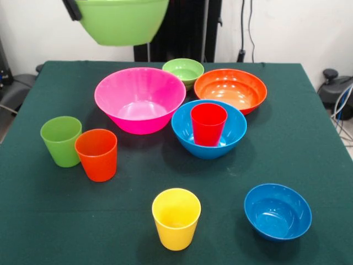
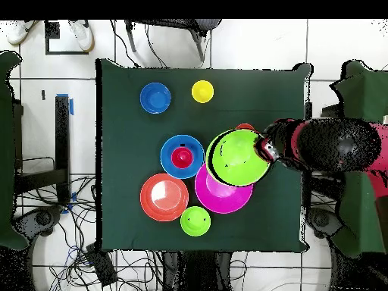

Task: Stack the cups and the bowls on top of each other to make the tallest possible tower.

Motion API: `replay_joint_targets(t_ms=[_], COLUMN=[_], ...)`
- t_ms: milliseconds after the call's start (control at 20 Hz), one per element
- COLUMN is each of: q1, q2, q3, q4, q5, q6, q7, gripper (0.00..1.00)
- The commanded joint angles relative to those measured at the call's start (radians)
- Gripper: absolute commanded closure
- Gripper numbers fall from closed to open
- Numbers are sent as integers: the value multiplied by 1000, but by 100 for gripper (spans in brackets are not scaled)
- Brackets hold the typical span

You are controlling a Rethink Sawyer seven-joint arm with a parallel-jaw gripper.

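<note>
My gripper (image 1: 72, 9) is shut on the rim of the big light-green bowl (image 1: 122, 21) and holds it high above the table's left side. In the overhead view the gripper (image 2: 264, 148) holds that bowl (image 2: 237, 157) over the pink bowl's edge. The red cup (image 1: 208, 123) stands upright inside the big blue bowl (image 1: 234, 131) at the table's middle; both show in the overhead view, cup (image 2: 182, 158) in bowl (image 2: 168, 155). The big pink bowl (image 1: 139, 99), small light-green bowl (image 1: 183, 70) and wide orange bowl (image 1: 230, 90) sit behind.
The light-green cup (image 1: 61, 141) and orange cup (image 1: 97, 154) stand touching at the left. The yellow cup (image 1: 176, 218) and small blue bowl (image 1: 277, 211) stand near the front edge. The green table cloth (image 1: 309, 138) ends at cables and chairs.
</note>
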Motion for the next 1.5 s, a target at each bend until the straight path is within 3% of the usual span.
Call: replay_joint_targets(t_ms=[50,300,700,1050,1500], q1=[90,107,142,153,269], q2=[40,59,106,125,131], q3=[-100,-124,-178,-206,-296], q4=[-9,1,5,31,-7], q5=[-11,3,-23,5,36], q6=[-99,-111,-232,-291,-324], q7=[154,135,168,186,298], gripper=[100,100,100,100,100])
